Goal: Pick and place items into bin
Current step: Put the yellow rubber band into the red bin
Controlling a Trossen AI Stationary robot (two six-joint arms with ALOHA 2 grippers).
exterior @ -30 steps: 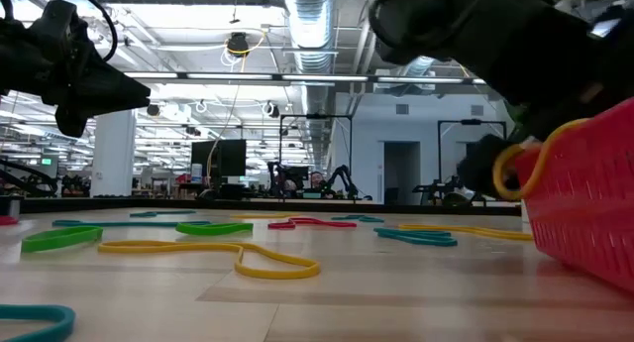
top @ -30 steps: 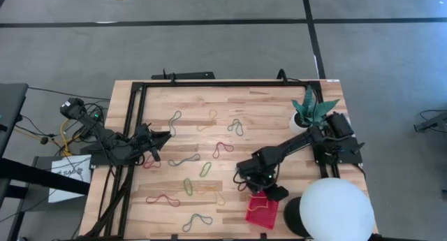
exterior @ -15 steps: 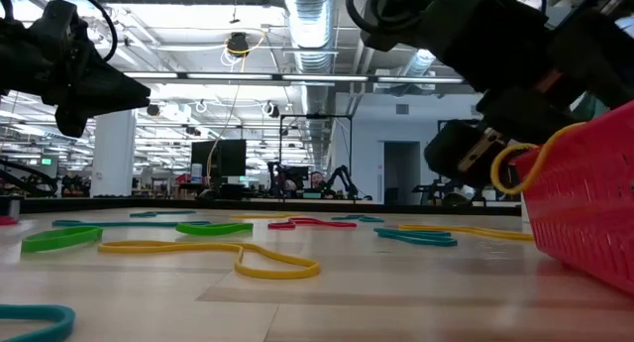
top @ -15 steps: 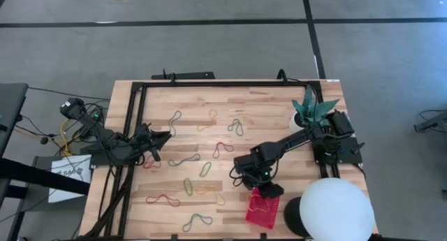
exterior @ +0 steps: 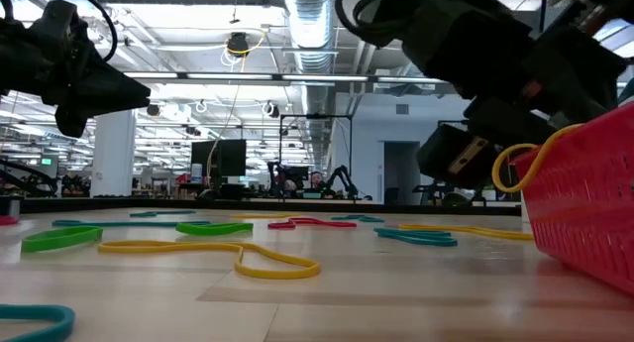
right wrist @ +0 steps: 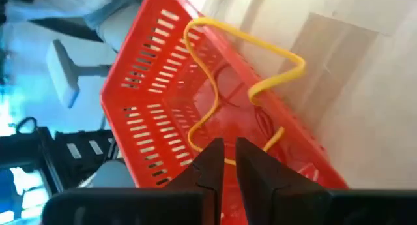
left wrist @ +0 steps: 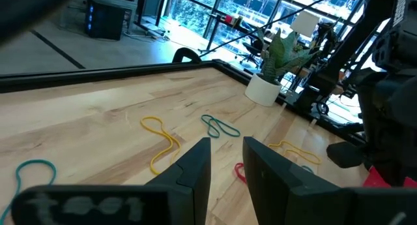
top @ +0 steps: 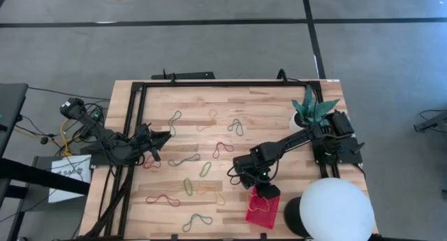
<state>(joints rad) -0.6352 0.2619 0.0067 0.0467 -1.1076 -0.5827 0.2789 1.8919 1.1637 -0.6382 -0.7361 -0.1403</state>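
Observation:
The red mesh bin [top: 262,210] sits near the table's near right corner. A yellow band [right wrist: 215,101] hangs over its rim [exterior: 540,149], part inside and part outside. My right gripper [top: 263,192] points down over the bin's far edge, and in the right wrist view its fingers [right wrist: 229,161] show only a slit between them. Loose bands lie flat on the wood, among them red [top: 223,149], green [top: 204,170] and teal [top: 198,220]. My left gripper [top: 165,137] waits above the table's left side, its fingers [left wrist: 227,156] slightly apart and holding nothing. My right gripper's fingertips stand directly over a strand of the yellow band [right wrist: 195,141] inside the bin, coming from above. The fingers hide the spot, so I cannot tell whether they touch the strand.
A white pot with a green plant [top: 302,119] stands at the far right. A big white dome [top: 328,209] sits just right of the bin. A dark frame [top: 133,129] runs along the table's left and far edges. More bands lie across the table's middle [top: 183,160].
My right gripper has moved a little toward the table's left, from above the bin's inside to its far edge. The yellow band has stayed draped over the rim. My left arm has kept still.

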